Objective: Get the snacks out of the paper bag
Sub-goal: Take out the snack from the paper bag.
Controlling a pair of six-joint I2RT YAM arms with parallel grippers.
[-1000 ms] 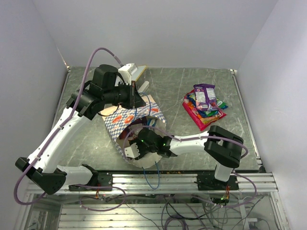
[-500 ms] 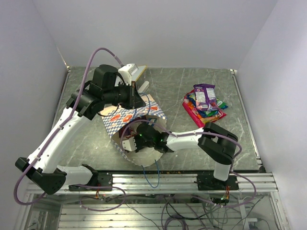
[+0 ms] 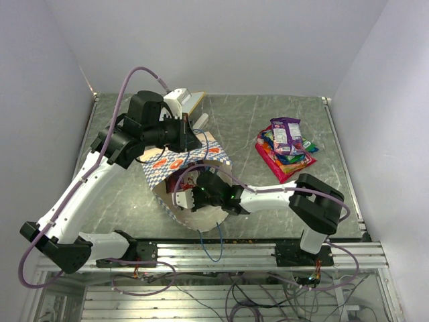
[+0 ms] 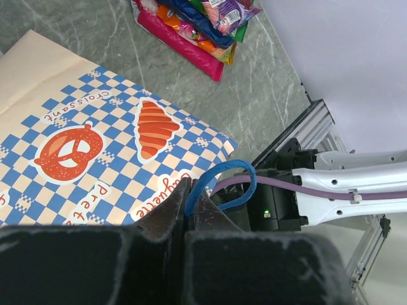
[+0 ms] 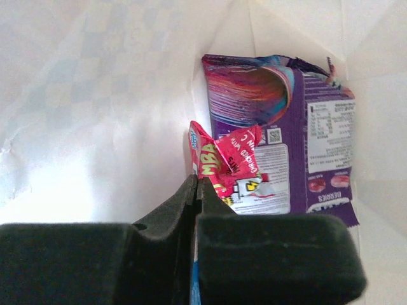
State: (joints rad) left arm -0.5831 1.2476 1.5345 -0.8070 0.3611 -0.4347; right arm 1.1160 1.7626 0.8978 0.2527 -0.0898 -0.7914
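Inside the paper bag [image 5: 95, 95] I see two snacks. The red packet [image 5: 232, 162] stands crumpled directly ahead of the tips of the right gripper [image 5: 196, 184] and touches them. Its long axis leans away from the jaws and a little to their right. The purple packet [image 5: 311, 140] is behind it, ahead and to the right of the jaws. Its long axis runs straight away from them, the crimped end points to the deep end of the bag, and the printed back side is turned to the jaws. The right jaws are pressed together to a thin line. The lower left corner of the red packet runs down into this line, so as far as I can see the jaws pinch it there.

The bag itself lies on its side on the grey table [image 3: 268, 194]. Its round mouth opens toward the near edge, and its long axis runs from the mouth toward the far side. The right gripper is inside this mouth.

The left gripper [image 4: 189, 190] is over the upper side of the bag. Its jaws are fully closed on the blue string handle [image 4: 206, 175], which makes a loop just ahead and right of the tips. The checkered paper with a pretzel and a croissant spreads ahead and left of these jaws. Further ahead, well apart from the bag, a pile of snacks [image 4: 197, 19] rests on the table.
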